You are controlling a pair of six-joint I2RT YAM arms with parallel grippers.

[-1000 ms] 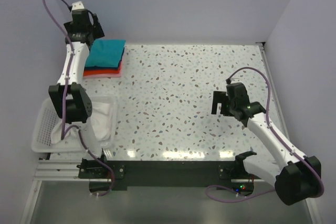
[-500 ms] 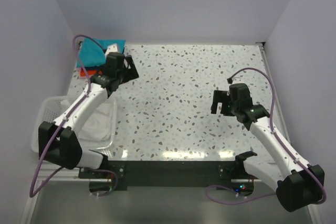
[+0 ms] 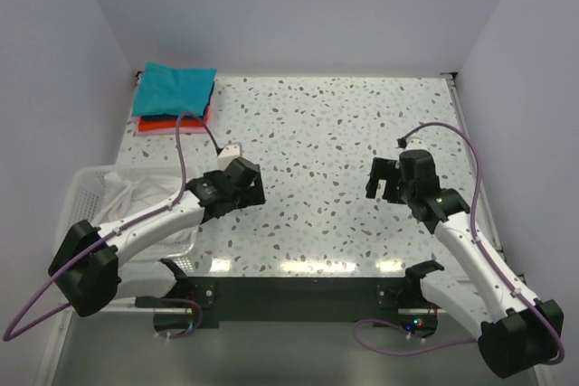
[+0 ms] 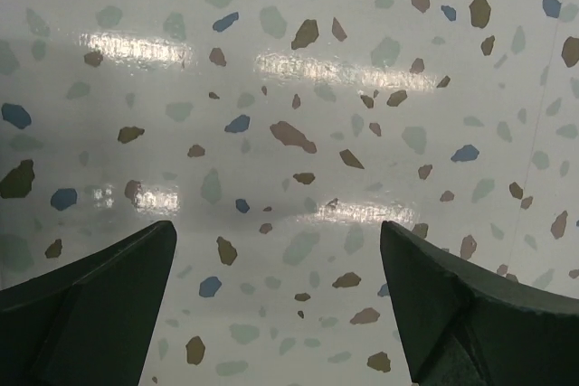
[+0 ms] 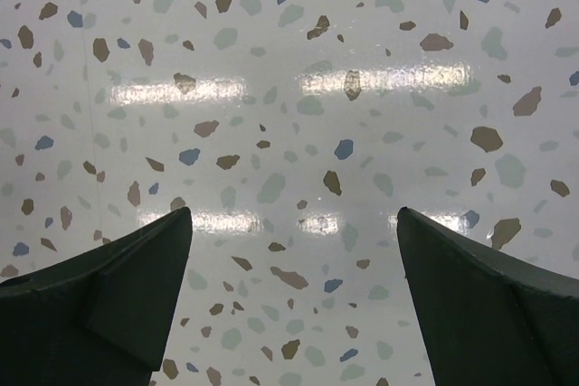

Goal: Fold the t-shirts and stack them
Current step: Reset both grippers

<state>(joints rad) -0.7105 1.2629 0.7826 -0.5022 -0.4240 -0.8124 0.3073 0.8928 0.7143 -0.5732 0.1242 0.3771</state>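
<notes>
Both end effectors are held with their jaws wide apart and nothing between them. The left end effector [image 3: 246,183] is poised over bare tabletop [image 3: 344,133] just right of the basket [image 3: 74,210], and the right end effector [image 3: 382,178] over the right half. Both wrist views show only speckled surface between the fingers. The folded t-shirts [image 3: 175,97] are stacked in the far left corner, close to the wall and well apart from both end effectors. The stack could be shifted or skewed if it were brushed by the left arm's purple cable [image 3: 181,146], whose loop is seen against the stack's near edge from above; whether it touches cannot be told. Crumpled white cloth [image 3: 131,189] lies in the basket, and a grasp there could catch the slatted wall or gather too much fabric, so that the basket is dragged along. A further shirt set down off-centre could push the pile toward the wall. Counted: one stack with four layers visible, teal on top, navy below it, then orange-red and pink at the bottom; one basket; one mass of white cloth, the number of garments in it not discernible; two arms, each with one end effector.
</notes>
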